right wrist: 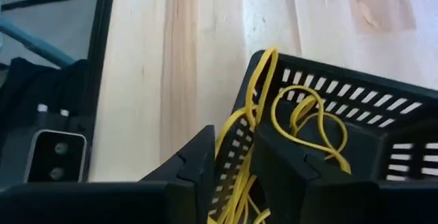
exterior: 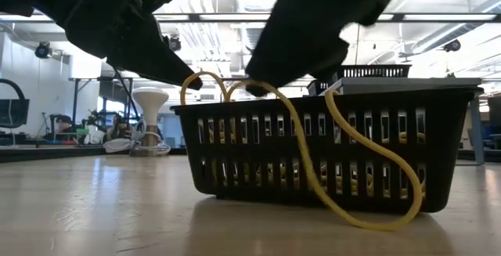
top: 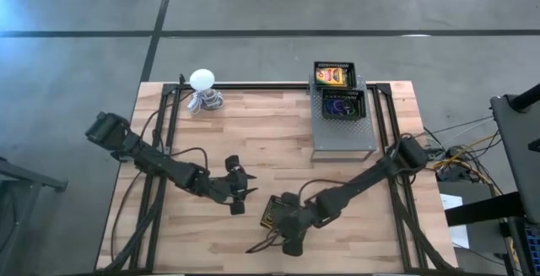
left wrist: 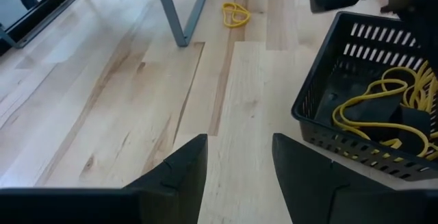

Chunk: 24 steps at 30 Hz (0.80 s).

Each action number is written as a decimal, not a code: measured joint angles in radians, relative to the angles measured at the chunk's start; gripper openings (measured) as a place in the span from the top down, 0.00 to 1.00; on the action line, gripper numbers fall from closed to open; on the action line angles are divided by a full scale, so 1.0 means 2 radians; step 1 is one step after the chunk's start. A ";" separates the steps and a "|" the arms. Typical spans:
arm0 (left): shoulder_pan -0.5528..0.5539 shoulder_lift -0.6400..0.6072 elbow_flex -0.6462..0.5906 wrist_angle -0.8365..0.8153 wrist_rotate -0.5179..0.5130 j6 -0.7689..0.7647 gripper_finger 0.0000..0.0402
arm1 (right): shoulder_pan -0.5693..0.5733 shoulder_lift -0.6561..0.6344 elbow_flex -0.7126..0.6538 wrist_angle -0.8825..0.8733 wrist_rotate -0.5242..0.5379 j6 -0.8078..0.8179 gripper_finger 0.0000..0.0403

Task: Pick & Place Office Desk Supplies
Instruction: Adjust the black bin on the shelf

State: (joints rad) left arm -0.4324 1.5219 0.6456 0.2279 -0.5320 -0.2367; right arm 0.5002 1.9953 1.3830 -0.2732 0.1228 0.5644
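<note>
1. The table (top: 253, 141) is pale butcher-block wood in long glued strips, with a dark metal frame running along its edges, standing on a grey concrete floor crossed by dark seams.
2. Toward the near edge sits a black slotted basket (exterior: 329, 150) holding a tangle of yellow rubber bands (left wrist: 390, 107); one long loop (exterior: 368, 201) spills over its wall and lies on the wood.
3. The right gripper (right wrist: 233, 162) is at the basket's rim, its fingers close together on either side of a yellow band strand and the basket wall; I cannot tell whether they are actually clamped.
4. The left gripper (left wrist: 236, 169) hangs just beside the basket over bare wood, fingers apart, holding nothing.
5. Another yellow band (left wrist: 235, 14) lies alone on the wood beyond a grey metal leg.
6. At the far edge a grey perforated stand (top: 342, 128) carries two black baskets, one with a yellow-and-green box (top: 333, 76), the other with coloured rings (top: 342, 105).
7. A white ball-topped object (top: 202, 89) stands at the far left.
8. Beyond the table, the room shows ceiling strip lights and cluttered benches.
</note>
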 joint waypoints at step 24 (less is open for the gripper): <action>0.000 0.000 -0.006 0.008 0.000 0.000 0.58 | -0.006 -0.114 0.018 -0.110 0.104 -0.041 0.98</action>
State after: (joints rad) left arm -0.4320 1.5219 0.6334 0.2435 -0.5320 -0.2359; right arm 0.4886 1.7664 1.4198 -0.4932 0.3311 0.4824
